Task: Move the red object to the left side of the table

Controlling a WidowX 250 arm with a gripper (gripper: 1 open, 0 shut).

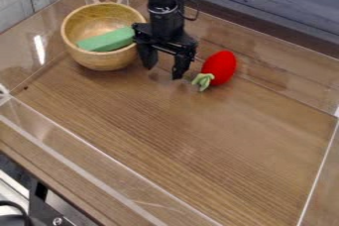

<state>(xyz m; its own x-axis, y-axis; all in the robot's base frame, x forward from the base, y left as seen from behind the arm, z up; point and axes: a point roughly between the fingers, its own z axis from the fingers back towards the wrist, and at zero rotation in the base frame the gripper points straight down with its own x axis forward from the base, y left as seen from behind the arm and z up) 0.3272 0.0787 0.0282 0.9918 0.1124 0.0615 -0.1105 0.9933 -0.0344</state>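
**Open gripper beside the bowl, red fruit lying apart to its right**

The black gripper (pixel 165 59) pointed straight down at the far middle of the table (pixel 199 161), its dark arm rising out of the top of the picture. Its jaws stood spread wide with only bare tabletop showing between them, and they held nothing. The fingertips (pixel 143 62) came down close to the wood surface; whether they touched it could not be told.

The red object (pixel 217 66) lay on the table just to the right of the gripper, apart from it, with a narrow strip of wood grain visible between the nearer finger and the fruit. It was a small rounded piece, and its light-green leafy end pointed to the near left, toward the gripper's side. It sat in the far half of the table, roughly at the middle of the table's width and slightly right of it.

To the left of the gripper stood the tan wooden bowl (pixel 87 58), upright, its rim very close to the left finger; contact could not be made out. Inside the bowl lay a flat green block (pixel 106 39), resting tilted against the inner wall on the right.

Low clear acrylic walls (pixel 27 91) ran along the edges of the brown wood-grain top, catching pale reflections on the left side. The near half of the table showed only wood grain.
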